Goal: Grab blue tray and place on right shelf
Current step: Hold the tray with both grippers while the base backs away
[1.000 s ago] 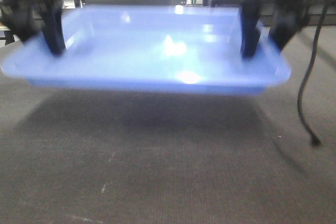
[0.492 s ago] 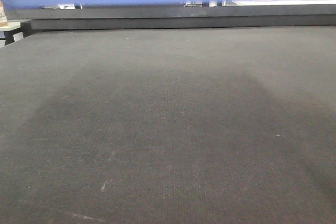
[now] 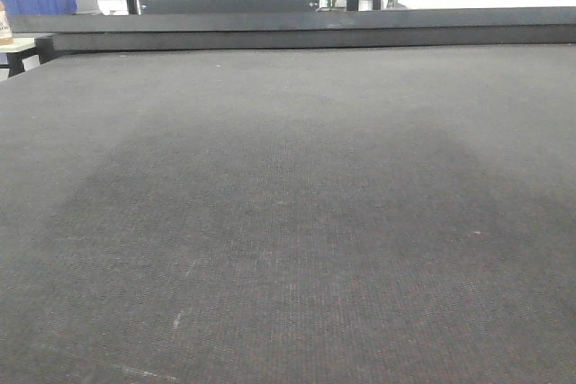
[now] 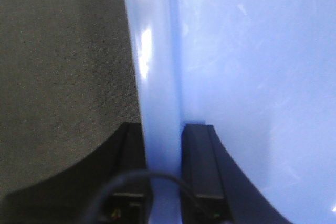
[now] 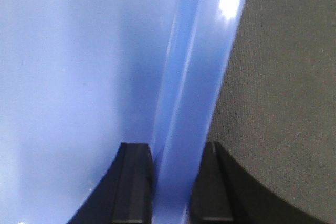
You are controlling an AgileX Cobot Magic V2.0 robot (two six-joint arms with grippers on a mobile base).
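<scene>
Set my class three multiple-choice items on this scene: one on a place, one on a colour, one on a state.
1. In the left wrist view, the table top shows on which side of the blue tray?
A left
B right
C above

2. What colour is the table top?
A white
B dark grey
C red

3. The right gripper is:
A wide open
B empty
C shut on the tray's rim

Answers:
1 A, the dark surface fills the left of that view.
2 B, the front view shows it dark grey.
3 C, its jaws stand on either side of the rim, pressed to it.
</scene>
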